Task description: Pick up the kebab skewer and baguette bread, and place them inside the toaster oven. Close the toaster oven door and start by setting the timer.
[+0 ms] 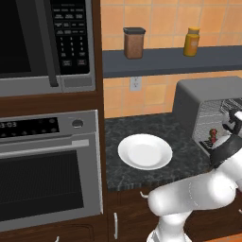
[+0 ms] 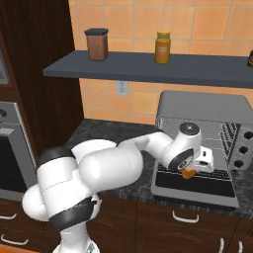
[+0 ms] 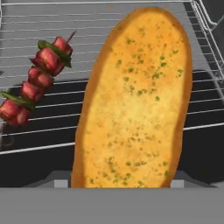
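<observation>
My gripper (image 2: 189,170) hangs over the toaster oven door (image 2: 193,186), which lies open and flat in front of the toaster oven (image 2: 202,106). The jaws are shut on the baguette bread (image 3: 135,100), a golden loaf that shows as an orange end (image 2: 187,173) below the hand. In the hand view the loaf sits between my fingertips and points into the oven, above the wire rack (image 3: 39,118). The kebab skewer (image 3: 37,83) lies on that rack to the left of the loaf, with red meat chunks and green bits. It also shows inside the oven (image 1: 213,135).
An empty white plate (image 1: 144,151) sits on the dark counter left of the toaster oven. A brown jar (image 2: 97,44) and an orange jar (image 2: 163,47) stand on the shelf above. The oven's knobs (image 2: 242,148) are at its right. The microwave (image 1: 45,42) and wall oven (image 1: 47,165) stand at left.
</observation>
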Motion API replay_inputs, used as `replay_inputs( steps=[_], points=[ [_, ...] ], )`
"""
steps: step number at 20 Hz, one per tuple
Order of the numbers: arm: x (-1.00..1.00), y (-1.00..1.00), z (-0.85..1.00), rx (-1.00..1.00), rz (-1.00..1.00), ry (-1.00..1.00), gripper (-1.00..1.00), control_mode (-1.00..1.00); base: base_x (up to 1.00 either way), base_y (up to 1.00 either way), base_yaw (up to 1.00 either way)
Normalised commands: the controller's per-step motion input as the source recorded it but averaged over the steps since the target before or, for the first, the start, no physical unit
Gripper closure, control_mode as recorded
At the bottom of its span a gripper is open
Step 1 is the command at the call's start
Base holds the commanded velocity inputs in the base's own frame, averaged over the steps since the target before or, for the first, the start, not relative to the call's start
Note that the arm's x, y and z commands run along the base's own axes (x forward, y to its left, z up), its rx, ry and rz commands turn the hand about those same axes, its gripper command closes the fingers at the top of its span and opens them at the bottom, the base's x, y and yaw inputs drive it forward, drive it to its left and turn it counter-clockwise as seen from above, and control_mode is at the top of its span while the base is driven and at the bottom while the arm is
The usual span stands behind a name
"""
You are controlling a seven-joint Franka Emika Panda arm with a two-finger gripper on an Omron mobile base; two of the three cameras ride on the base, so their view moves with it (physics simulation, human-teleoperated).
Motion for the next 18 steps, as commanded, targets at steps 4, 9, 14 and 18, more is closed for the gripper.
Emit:
replay_inputs(
  steps=[4, 9, 14, 18],
  points=[
    [0.43, -0.26, -0.13, 0.00, 0.05, 0.00, 1.00, -1.00, 0.00, 0.00, 0.00],
    [0.44, -0.14, -0.18, 0.00, 0.04, 0.00, 1.00, -1.00, 0.00, 0.00, 0.00],
    [0.19, 0.00, -0.33, 0.00, 0.04, 0.02, 1.00, -1.00, 0.00, 0.00, 0.00],
    [0.06, -0.03, -0.32, 0.00, 0.03, 0.03, 1.00, -1.00, 0.00, 0.00, 0.00]
  ],
)
